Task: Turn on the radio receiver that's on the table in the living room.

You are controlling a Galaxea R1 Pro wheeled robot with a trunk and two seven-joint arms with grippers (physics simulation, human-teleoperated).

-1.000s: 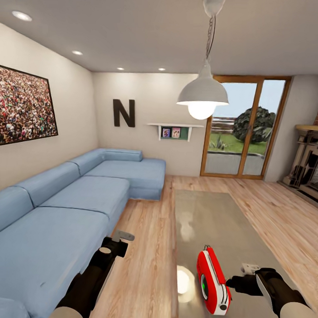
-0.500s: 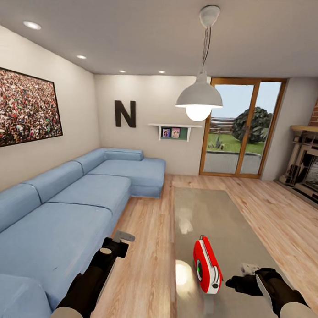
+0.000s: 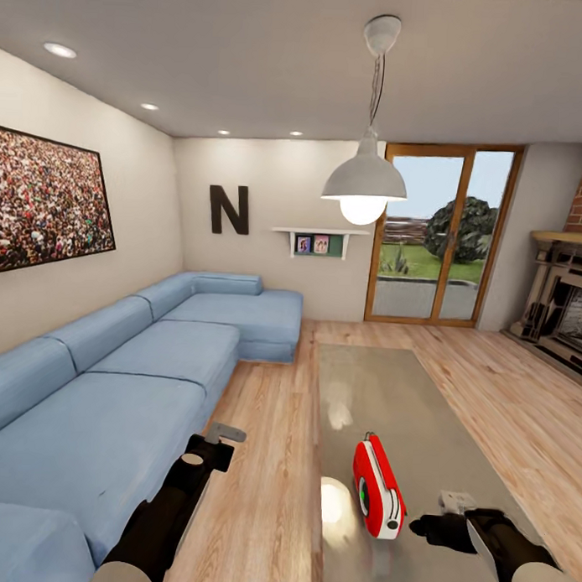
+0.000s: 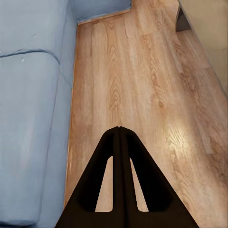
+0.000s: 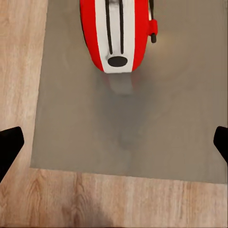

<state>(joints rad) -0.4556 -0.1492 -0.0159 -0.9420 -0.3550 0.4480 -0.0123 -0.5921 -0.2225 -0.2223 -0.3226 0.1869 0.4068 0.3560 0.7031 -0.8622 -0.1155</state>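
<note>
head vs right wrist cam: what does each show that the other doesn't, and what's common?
Head view alone: the blue sofa, pendant lamp, the "N" on the wall, the left claw over the floor, and the radio receiver's green dial.

Right wrist view alone: the radio's white end panel with two dark slots and an oval, and the right claw's widely spread fingertips.

Both: the radio on the table, wood floor, and the right claw.

Left claw [image 4: 119, 130] closed; right claw [image 5: 114, 142] spread wide, empty
</note>
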